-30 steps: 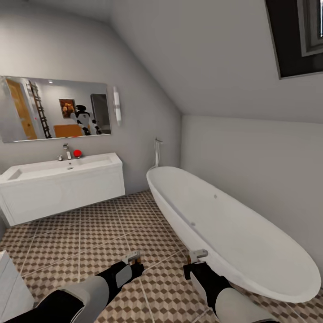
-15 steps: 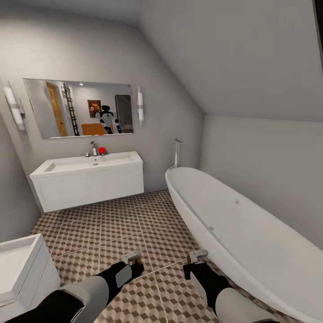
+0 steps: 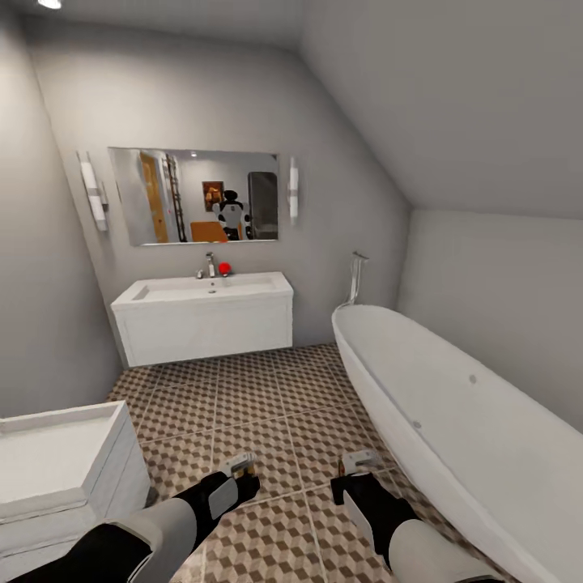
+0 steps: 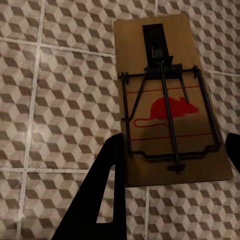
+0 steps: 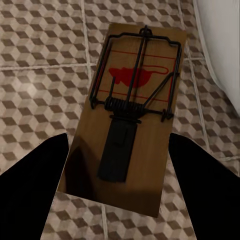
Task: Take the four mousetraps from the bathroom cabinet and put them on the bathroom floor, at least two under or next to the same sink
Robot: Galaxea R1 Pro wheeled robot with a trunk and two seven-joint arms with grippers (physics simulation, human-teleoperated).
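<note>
Left gripper [image 4: 172, 150]: fingers closed onto one mousetrap [image 4: 167, 100] by its long edges, board flat between them, spring and red mouse mark facing the wrist camera. Most of the board sticks out past the fingertips, so it can be set down flat without regripping.

Right gripper [image 5: 117, 165]: same deal, fingers clamped on the second trap [image 5: 132, 125] across its width, red mouse end out beyond the tips.

Both traps hang above the bathroom floor [image 3: 267, 405], not touching it. In the head view both grippers are low and forward, left [image 3: 240, 470], right [image 3: 356, 465], with the bathtub [image 3: 453, 405] just beside the right fingers.

Sink [image 3: 206, 291] is well ahead of the fingertips, on the far wall under the mirror [image 3: 194, 194]. My read: carry phase, heading to drop both by that sink.
</note>
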